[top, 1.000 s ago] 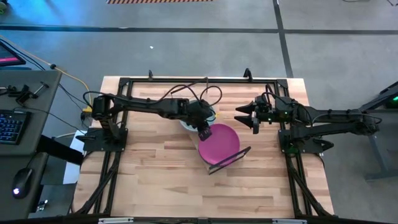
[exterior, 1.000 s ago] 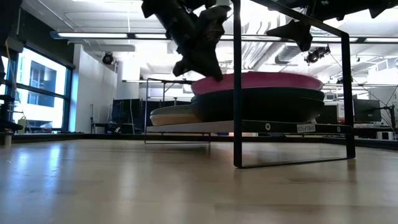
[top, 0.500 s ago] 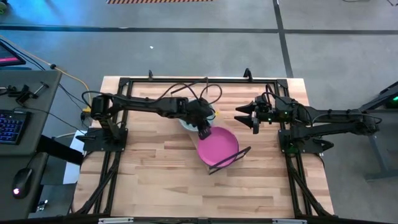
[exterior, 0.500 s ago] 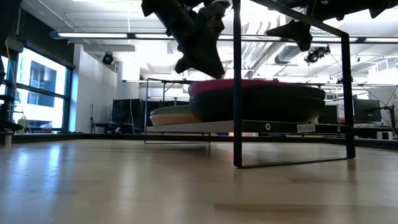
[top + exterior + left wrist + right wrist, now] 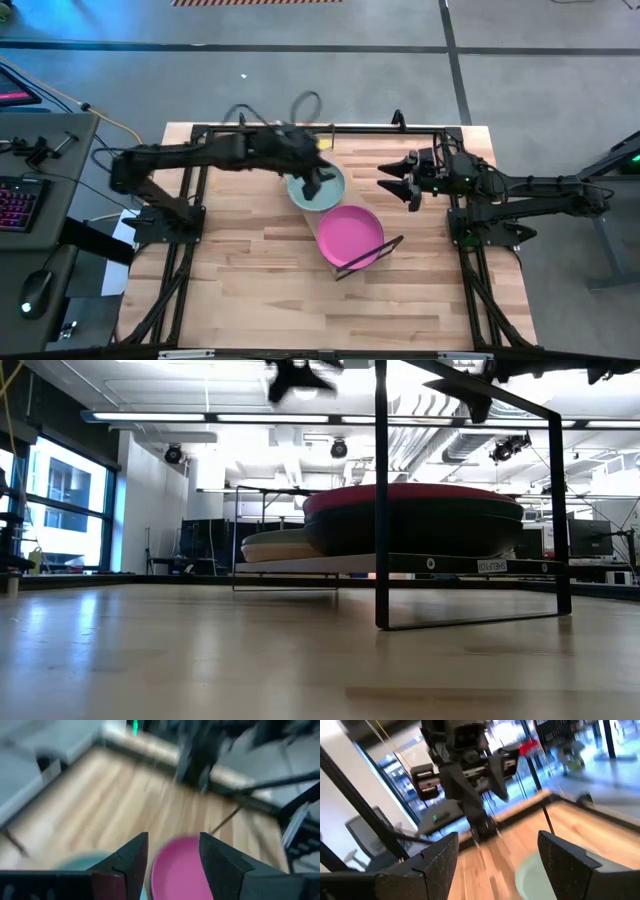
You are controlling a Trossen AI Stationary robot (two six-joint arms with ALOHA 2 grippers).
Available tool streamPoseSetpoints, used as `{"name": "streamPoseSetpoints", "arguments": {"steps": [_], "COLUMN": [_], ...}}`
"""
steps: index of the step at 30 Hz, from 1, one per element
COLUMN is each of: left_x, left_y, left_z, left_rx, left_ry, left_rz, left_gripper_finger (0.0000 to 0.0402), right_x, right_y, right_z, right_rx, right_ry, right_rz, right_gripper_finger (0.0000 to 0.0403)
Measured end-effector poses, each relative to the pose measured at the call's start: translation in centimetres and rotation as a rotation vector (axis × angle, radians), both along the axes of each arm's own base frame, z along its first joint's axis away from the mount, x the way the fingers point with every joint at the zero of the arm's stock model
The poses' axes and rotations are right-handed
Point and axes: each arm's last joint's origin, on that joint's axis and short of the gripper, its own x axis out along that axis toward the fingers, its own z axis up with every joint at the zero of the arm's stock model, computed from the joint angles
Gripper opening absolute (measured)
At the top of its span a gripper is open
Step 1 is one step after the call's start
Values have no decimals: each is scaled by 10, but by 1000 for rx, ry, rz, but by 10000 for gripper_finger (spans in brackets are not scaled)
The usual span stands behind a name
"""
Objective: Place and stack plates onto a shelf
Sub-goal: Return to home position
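Both gape over wooden tabletop (image 5: 250, 272): left end effector (image 5: 173, 836), right end effector (image 5: 497, 836); ceiling striplights (image 5: 200, 418).

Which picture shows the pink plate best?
The high view: the pink plate shows its round top from above. The low view shows only its edge on a dark plate. The left wrist view shows part of it; the right wrist view shows none.

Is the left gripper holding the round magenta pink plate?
No, the open left gripper hovers over the round pale sage-green plate, apart from the round magenta pink plate.
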Motion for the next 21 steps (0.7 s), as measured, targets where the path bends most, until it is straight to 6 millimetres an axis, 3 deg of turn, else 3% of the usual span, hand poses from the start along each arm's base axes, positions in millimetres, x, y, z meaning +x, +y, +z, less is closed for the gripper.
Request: {"name": "streamPoseSetpoints", "arguments": {"steps": [3,6,14,21], "left_x": [-17,-34,-74,-104], "left_y": [-8,-18,-41,-44], "left_z": [29,33,-8,-14], "left_rx": [86,106,54,50], "left_ry": [-210,-395,-619,-696], "left_rz": [-23,-39,-14,19], "left_gripper_finger": [163,161,160,160], "right_x": [1,0,1,0], "right_y": [0,0,1,1], "right_z": [5,7,7,8], "right_rx": [-25,-29,-51,-84], "right_ry": [-54,-74,-72,-74], "right_rz": [0,9,24,25], "right_gripper_finger": [254,254,254,254]}}
